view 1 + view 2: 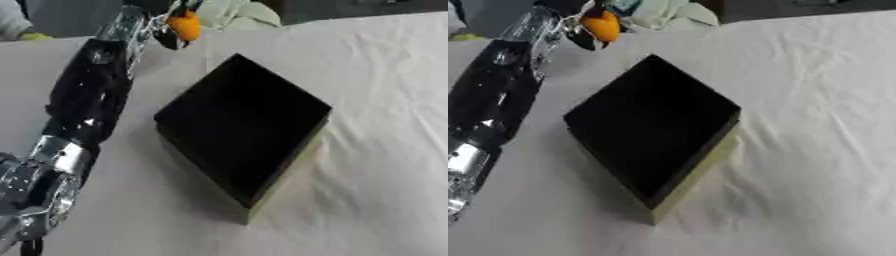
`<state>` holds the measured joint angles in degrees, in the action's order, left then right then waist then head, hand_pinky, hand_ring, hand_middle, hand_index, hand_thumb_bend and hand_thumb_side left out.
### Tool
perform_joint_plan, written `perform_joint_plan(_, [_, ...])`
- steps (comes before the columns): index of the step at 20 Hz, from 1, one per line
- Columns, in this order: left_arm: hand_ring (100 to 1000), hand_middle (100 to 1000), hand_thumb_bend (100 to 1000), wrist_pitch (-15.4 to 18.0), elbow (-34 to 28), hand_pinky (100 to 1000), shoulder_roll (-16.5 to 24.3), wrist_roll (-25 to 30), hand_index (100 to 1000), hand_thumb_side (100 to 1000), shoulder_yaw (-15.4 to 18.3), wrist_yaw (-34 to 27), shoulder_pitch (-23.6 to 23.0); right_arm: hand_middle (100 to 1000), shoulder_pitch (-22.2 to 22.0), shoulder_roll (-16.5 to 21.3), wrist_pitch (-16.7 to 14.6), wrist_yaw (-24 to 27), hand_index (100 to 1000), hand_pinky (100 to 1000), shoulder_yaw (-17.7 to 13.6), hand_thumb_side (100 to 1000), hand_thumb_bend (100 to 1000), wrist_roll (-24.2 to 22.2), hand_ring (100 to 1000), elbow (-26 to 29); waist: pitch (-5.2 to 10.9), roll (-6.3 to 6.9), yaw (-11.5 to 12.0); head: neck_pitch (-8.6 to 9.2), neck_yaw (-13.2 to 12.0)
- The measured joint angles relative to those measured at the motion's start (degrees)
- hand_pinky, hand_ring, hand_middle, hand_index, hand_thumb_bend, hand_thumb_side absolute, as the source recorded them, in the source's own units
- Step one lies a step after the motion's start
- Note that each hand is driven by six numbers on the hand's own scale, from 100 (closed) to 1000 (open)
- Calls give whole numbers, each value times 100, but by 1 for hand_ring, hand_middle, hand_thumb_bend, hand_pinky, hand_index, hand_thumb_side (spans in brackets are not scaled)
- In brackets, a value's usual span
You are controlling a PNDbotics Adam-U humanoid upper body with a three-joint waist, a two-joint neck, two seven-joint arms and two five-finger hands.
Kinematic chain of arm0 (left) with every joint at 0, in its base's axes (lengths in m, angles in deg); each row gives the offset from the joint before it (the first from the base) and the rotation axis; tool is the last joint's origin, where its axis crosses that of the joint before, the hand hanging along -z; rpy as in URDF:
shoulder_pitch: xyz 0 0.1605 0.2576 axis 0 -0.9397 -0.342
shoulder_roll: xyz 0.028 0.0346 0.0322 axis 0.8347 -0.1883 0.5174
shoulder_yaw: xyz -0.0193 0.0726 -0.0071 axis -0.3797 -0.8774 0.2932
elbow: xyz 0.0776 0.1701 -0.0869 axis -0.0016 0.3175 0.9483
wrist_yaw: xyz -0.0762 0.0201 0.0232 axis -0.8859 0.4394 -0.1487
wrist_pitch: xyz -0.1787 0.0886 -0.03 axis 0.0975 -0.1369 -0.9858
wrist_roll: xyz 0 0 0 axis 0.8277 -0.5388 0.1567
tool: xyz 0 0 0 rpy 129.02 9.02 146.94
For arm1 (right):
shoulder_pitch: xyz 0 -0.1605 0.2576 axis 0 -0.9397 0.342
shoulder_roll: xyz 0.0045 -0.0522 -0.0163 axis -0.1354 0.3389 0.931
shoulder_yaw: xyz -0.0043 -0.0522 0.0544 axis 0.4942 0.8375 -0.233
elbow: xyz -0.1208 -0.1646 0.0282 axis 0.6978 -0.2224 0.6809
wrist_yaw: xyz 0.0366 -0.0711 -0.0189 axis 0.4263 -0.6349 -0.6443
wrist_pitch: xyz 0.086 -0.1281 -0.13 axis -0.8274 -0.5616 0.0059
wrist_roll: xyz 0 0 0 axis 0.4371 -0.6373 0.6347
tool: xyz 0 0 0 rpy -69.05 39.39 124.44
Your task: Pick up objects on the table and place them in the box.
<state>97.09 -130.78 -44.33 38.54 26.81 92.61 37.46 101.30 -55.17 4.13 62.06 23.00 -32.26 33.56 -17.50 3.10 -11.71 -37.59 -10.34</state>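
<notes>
Left eye view shows the left hand (171, 25) stretched to the far edge of the table (385, 100), its dark fingers curled round a small orange object (185, 24). The hold looks shallow: much of the orange surface shows beyond the fingers, so the biggest risk is that it slips out on the way back and rolls off across the white cloth (376, 165), or off the far edge, which is close by.

A second risk comes from the box (241, 127). It sits on the cloth turned corner-on to the robot, and its far corner points toward the hand. If the hand swings in low, the object or the fingers could clip that corner or the near rim and shove the box sideways on the wrinkled cloth (it seems light enough to slide). The inside is dark and I cannot tell whether anything already lies in it.

Just beyond the hand lies a pale, soft-looking heap (236, 12), touching or nearly touching the fingers; a finger caught in it could drag it along.

The orange object is in the hand's grasp, at the fingertips rather than deep in the palm, lifted or just at the table surface; which, I cannot tell. It is beyond the box, well apart from its opening. The right hand shows in neither view.
</notes>
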Motion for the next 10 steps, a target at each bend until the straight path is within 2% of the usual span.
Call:
perform_joint_plan(4, [257, 439, 551, 496, -491, 100, 206, 212, 408, 100, -266, -691, -188, 653, -32, 0, -5, 0, 863, 770, -27, 1000, 291, 8, 747, 0, 52, 2, 35, -22, 48])
perform_joint_plan(10, [262, 446, 543, 963, -1213, 100, 454, 555, 412, 100, -670, -1824, -505, 653, -48, 0, -12, 0, 863, 770, -31, 1000, 290, 15, 747, 0, 90, 1, 69, -46, 98])
